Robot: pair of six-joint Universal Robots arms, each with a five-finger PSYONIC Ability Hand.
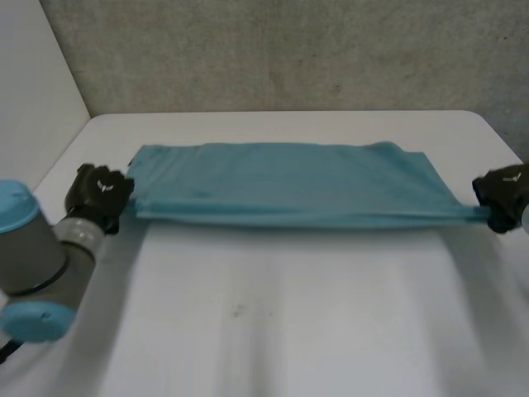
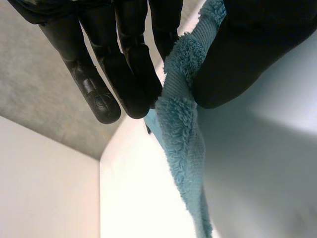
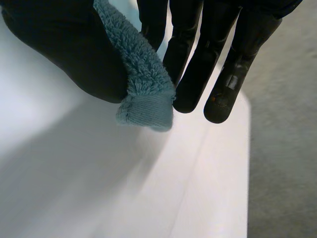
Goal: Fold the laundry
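A teal terry towel (image 1: pixel 281 186) stretches as a long band across the far half of the white table (image 1: pixel 273 322), its long edges running along the table's width and its near edge drawn into a straight, taut line. The left hand (image 1: pixel 99 194) sits at the table's left side and grasps the towel's near corner there; seen from its wrist, the pile is nipped between the thumb (image 2: pixel 237 64) and the straight fingers (image 2: pixel 129 79). The right hand (image 1: pixel 502 197) sits at the table's right side and has the opposite near corner clamped the same way, with the hemmed tip poking out below the thumb (image 3: pixel 64 54) and the fingers (image 3: pixel 198 64). The near edge hangs above the table. The step in hand looks like tensioning the towel so that it lies flat and square before the next fold. To do it well, both pinches should stay firm and level with each other over the table, pulling apart only enough to remove the faint ripples near the right corner; too hard a pull could slip the short tip out of the right hand's pinch. Both corners should meet the table together, so the near edge lands parallel to the table's front
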